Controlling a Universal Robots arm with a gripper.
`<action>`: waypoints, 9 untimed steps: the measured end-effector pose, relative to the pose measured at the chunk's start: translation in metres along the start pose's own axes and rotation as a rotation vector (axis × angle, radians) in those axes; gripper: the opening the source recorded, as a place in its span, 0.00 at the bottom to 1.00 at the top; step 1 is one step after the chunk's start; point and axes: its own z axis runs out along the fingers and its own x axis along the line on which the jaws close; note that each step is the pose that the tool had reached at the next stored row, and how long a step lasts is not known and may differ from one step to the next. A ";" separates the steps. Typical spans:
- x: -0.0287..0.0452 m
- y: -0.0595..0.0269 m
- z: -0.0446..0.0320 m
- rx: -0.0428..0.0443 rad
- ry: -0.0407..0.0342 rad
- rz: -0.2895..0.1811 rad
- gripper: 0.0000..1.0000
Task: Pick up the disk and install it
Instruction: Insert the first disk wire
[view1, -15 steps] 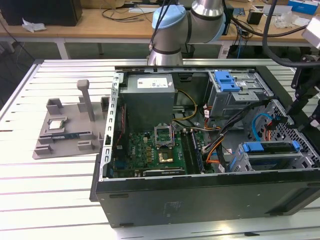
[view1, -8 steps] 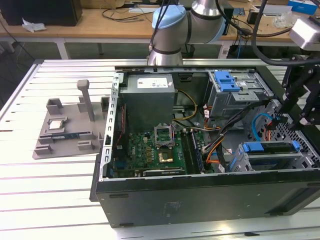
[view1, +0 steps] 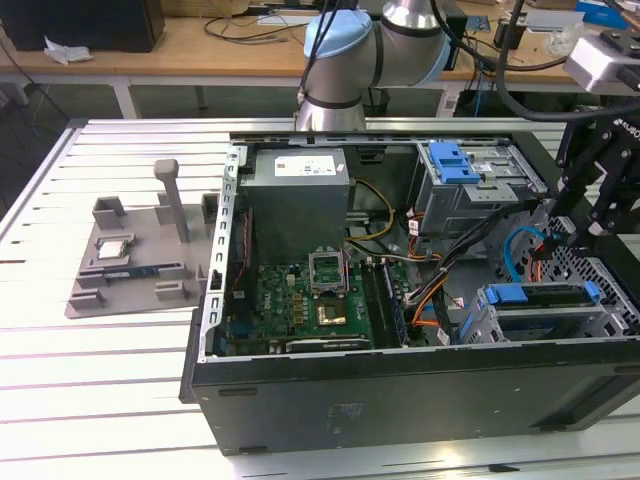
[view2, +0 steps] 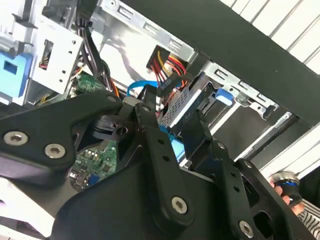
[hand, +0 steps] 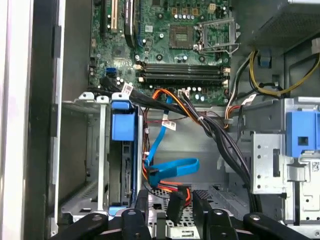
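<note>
One open computer case (view1: 400, 390) lies on one slatted table (view1: 90, 400). Inside the case: one green motherboard (view1: 300, 310), one grey power supply (view1: 298, 205), two drive cages with blue plastic parts (view1: 540, 300) (view1: 475, 180). Beside the case, one grey parts holder (view1: 135, 260). One gripper (hand: 170, 210).

slatted metal table (view1: 60, 390), wooden workbench (view1: 190, 45) behind

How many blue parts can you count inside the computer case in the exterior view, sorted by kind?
Blue plastic drive-cage pieces: 2, the upper cage latch and the lower cage rail
Blue cable: 1
Total: 3
</note>
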 end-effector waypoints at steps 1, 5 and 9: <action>-0.0007 -0.0010 0.0018 0.0000 0.0019 0.002 0.48; -0.0022 -0.0056 0.0105 -0.0003 0.0052 0.009 0.48; -0.0019 -0.0088 0.0176 -0.0003 0.0067 0.010 0.48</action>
